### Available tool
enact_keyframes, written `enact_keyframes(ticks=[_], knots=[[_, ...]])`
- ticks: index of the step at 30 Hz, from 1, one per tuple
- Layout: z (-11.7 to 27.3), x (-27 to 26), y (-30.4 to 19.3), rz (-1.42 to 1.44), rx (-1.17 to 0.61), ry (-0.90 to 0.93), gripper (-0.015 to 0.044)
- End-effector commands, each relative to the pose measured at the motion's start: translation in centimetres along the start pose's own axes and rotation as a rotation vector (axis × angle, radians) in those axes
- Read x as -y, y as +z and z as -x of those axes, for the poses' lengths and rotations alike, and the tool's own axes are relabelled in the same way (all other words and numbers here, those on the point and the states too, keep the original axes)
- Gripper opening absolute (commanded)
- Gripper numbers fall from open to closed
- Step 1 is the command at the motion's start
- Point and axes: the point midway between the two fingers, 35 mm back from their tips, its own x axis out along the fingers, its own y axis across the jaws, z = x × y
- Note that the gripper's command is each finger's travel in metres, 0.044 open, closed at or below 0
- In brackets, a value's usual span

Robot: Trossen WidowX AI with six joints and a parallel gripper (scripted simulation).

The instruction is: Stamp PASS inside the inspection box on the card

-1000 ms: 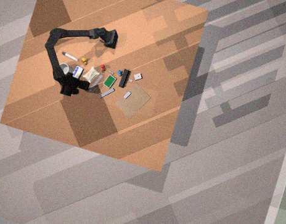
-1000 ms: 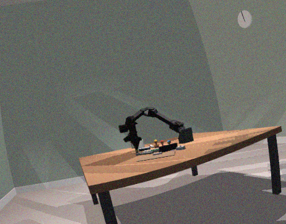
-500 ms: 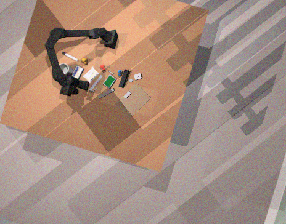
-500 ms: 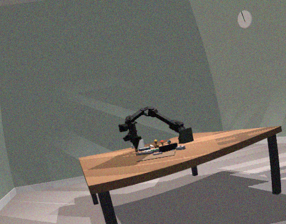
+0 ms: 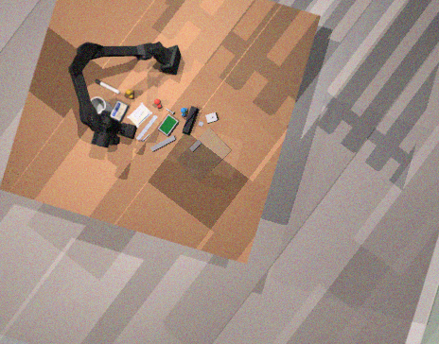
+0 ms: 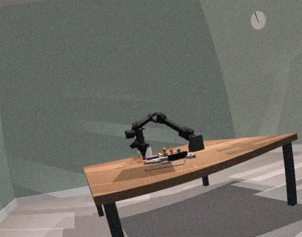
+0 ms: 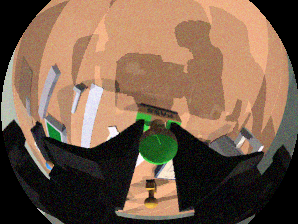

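Observation:
My gripper (image 7: 157, 125) (image 6: 144, 157) is shut on a stamp with a round green knob (image 7: 158, 148). The stamp's block has green sides and dark lettering on its edge, too blurred to read. The stamp is upright, low over the bench; whether it touches the wood cannot be told. In the top view the arm hides gripper and stamp. The green ink pad (image 5: 168, 125) (image 7: 54, 131) lies in a pale frame, away from the gripper. A white card (image 5: 140, 115) lies between the pad and the arm; its inspection box is too small to make out.
A blue-and-white item (image 5: 119, 111) and a white cup (image 5: 98, 104) stand close to the arm. A ruler (image 5: 147, 128) and grey bar (image 5: 163, 144) flank the pad. Yellow (image 5: 130, 94), red (image 5: 158, 103) and blue (image 5: 184, 111) knobbed pieces and a black block (image 5: 190, 120) stand nearby.

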Motion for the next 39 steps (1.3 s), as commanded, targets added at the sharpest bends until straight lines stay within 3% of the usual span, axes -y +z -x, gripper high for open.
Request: enact_keyframes(ticks=[1,39], knots=[[0.3,-0.1,0.0,-0.002,0.000,0.006,0.0000],[2.1,-0.2,0.1,-0.002,0.000,0.009,0.0000]])
